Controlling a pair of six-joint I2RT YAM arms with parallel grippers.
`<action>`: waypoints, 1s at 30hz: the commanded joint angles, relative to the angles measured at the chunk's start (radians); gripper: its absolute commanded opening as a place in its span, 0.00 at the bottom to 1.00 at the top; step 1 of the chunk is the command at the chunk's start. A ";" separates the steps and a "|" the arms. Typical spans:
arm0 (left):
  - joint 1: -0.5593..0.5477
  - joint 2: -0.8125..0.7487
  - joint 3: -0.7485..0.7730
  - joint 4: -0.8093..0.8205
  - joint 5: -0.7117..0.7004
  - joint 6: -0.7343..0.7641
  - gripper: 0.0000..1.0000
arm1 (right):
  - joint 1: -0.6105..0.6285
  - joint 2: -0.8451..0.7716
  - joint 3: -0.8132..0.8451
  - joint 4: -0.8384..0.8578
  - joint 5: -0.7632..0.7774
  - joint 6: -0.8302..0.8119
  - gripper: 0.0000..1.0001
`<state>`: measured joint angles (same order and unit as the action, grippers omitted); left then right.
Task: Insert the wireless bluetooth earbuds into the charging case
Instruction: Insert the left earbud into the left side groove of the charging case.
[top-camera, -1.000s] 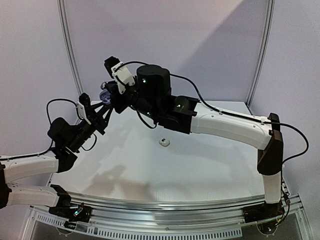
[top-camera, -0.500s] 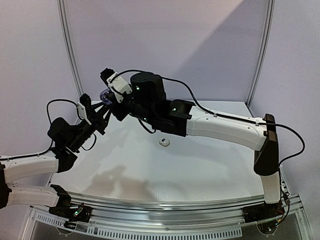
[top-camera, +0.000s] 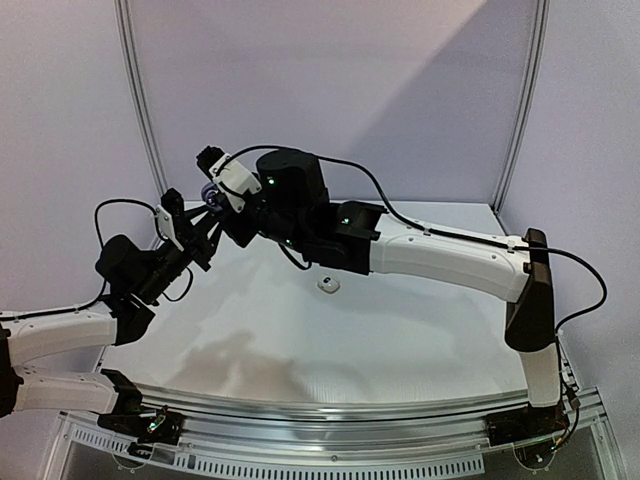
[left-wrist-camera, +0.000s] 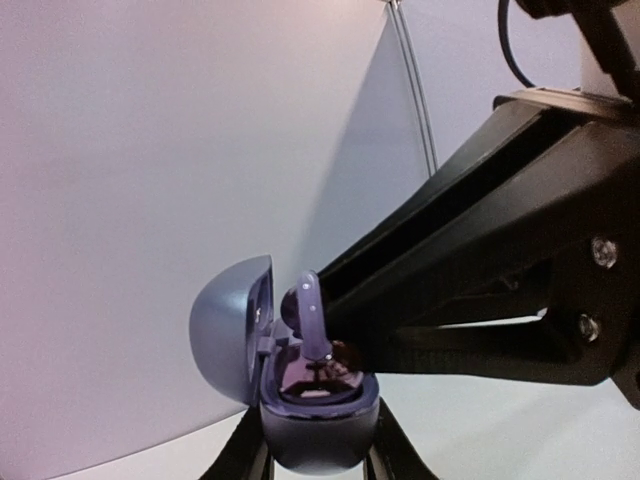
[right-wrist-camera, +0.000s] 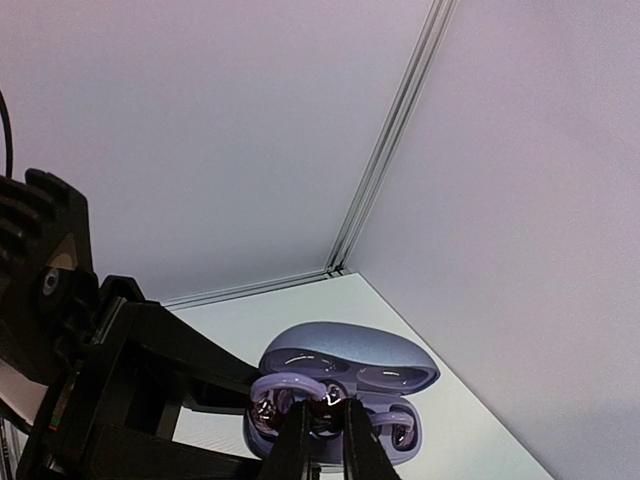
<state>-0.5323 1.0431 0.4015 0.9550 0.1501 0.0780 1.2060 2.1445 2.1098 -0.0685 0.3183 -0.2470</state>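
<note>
The charging case (left-wrist-camera: 320, 440) is lavender-blue and open, its lid (left-wrist-camera: 225, 325) swung to the left. My left gripper (left-wrist-camera: 318, 452) is shut on its body and holds it up in the air above the table's far left (top-camera: 209, 193). My right gripper (right-wrist-camera: 322, 408) is shut on a lavender hooked earbud (right-wrist-camera: 285, 385). The earbud sits at the mouth of the case's left well (left-wrist-camera: 312, 315). A second earbud (right-wrist-camera: 395, 428) lies in the right well. In the top view the right gripper (top-camera: 222, 205) meets the case from the right.
A small white item (top-camera: 328, 284) lies on the white table (top-camera: 400, 330) near its middle; I cannot tell what it is. The right arm (top-camera: 440, 255) stretches across the table's far half. A booth corner post (top-camera: 135, 110) stands behind the left arm.
The right arm has come down a little and carried the earbud closer onto the case. The left arm and the case have stayed still.
</note>
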 joint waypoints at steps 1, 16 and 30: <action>-0.006 -0.008 0.002 0.046 0.029 0.026 0.00 | 0.002 0.037 0.018 -0.101 0.005 -0.025 0.00; -0.006 -0.005 0.003 0.067 0.032 0.049 0.00 | -0.020 0.035 0.020 -0.146 -0.057 0.093 0.06; -0.006 -0.012 0.010 0.055 0.043 0.031 0.00 | -0.035 0.038 0.015 -0.188 -0.068 0.122 0.07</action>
<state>-0.5339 1.0431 0.3969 0.9428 0.1719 0.1120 1.1816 2.1464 2.1338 -0.1375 0.2558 -0.1326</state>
